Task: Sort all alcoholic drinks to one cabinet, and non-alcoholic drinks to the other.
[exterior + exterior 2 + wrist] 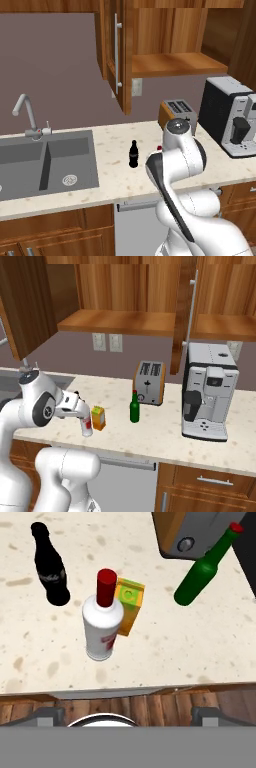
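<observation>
In the left base view the cola bottle point(133, 154) stands upright on the counter point(115, 180) between the sink point(45, 162) and the toaster point(177, 115), with the arm in front hiding the other drinks; the cabinet point(172, 64) above is open and bare. In the right base view the gripper point(85, 417) hangs at the counter's near edge, right at the white bottle point(87, 426), with the juice carton point(98, 418) just beside it and the green bottle point(134, 407) farther off, by the toaster. In the hand view the finger tips point(49, 717) stand spread wide, holding nothing, and the white bottle point(103, 619) lies straight ahead between them: upright, red cap toward the camera, red label low, the carton touching or nearly touching behind it. A straight approach should probably take the bottle crosswise.
</observation>
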